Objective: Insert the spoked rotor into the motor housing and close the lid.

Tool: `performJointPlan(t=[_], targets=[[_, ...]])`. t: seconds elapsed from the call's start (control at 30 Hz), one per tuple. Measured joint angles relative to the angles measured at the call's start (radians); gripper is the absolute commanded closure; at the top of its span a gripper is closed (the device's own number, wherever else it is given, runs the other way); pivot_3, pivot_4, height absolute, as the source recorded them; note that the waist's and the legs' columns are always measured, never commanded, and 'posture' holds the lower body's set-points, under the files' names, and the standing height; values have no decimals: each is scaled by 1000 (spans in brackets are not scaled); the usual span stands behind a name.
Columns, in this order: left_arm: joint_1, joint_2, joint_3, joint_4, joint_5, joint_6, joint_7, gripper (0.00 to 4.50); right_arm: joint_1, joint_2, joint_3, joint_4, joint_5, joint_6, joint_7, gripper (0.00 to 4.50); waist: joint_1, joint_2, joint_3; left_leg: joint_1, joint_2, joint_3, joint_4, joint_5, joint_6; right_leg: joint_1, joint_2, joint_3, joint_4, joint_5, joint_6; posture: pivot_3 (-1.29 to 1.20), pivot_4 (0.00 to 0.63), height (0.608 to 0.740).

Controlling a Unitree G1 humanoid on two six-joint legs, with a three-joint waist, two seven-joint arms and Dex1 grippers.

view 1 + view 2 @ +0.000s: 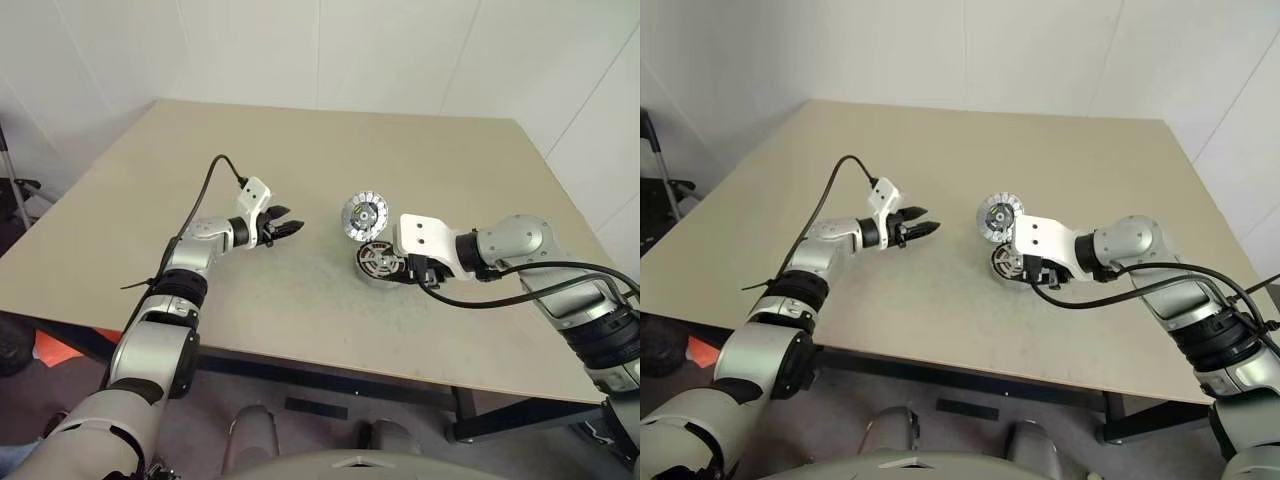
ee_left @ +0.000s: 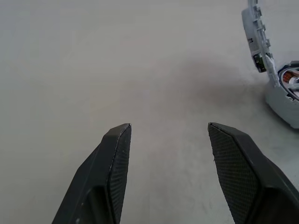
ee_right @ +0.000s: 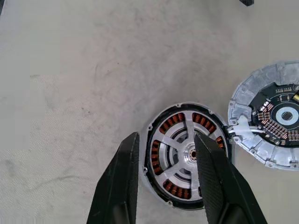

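The motor housing (image 3: 170, 123) lies flat on the table, its copper-red windings showing. The spoked rotor (image 3: 173, 151) sits inside it, silver spokes facing up. The lid (image 3: 275, 121), a grey ribbed disc with a dark centre, rests right beside the housing, joined to it by white wires; in the left eye view the lid (image 1: 365, 215) is just behind the housing (image 1: 378, 260). My right gripper (image 3: 167, 136) hovers open over the housing, one finger outside the rim and one above the rotor's face, holding nothing. My left gripper (image 1: 290, 226) stands open and empty to the left of the parts.
The beige table (image 1: 300, 330) spreads wide around the parts, with its front edge near me and white walls behind it. A black cable (image 1: 205, 190) loops above my left forearm, and another trails from my right arm.
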Motion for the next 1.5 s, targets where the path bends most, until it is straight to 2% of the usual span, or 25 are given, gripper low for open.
performJointPlan(t=[0.17,0.4,0.7,0.8,0.9,0.93,1.13,1.43,1.5], targets=[[48,2,0,-40,-1,22,8,1728,-9,56,35,100,-59,-77,44,2635,-2,0,0,-2,0,0,2,-2,4,-2,0,0,1,0,0,0,0,740],[54,25,3,-81,-6,43,13,1728,-8,81,39,233,-120,-169,57,2635,-1,0,0,-2,0,0,3,-3,5,-1,0,0,1,0,0,0,0,740],[57,22,2,-86,-14,46,18,1728,-25,122,24,352,-125,-274,60,2635,-4,-1,0,2,0,0,5,-2,4,1,0,1,5,1,-2,0,0,740],[57,21,2,-86,-17,46,18,1728,-26,141,18,374,-140,-293,44,3299,-6,-2,-1,4,0,0,5,-2,4,3,0,1,5,2,-3,0,0,740],[58,21,2,-87,-20,54,15,1728,-10,146,11,370,-150,-315,41,4275,-5,-3,-2,7,1,0,5,-2,4,5,0,1,5,2,-3,0,0,740],[59,21,2,-88,-23,62,11,1728,-4,145,9,369,-152,-321,39,4475,-6,-4,-3,9,1,0,5,-2,4,6,0,1,5,2,-3,0,0,740],[92,23,1,-156,-59,131,-43,1728,35,130,-5,369,-160,-383,24,4475,-6,-6,-4,11,0,1,5,-2,4,7,0,2,5,2,-3,0,0,740],[100,40,1,-175,-63,154,-41,1728,-4,142,-8,506,-157,-505,43,4475,-7,-7,-4,13,0,1,4,-2,4,11,0,1,1,2,-3,0,0,740],[101,40,1,-179,-63,154,-41,1728,-6,157,-14,538,-156,-519,28,4475,-9,-7,-4,17,0,1,3,-2,4,15,0,1,-3,-2,2,0,0,740]])
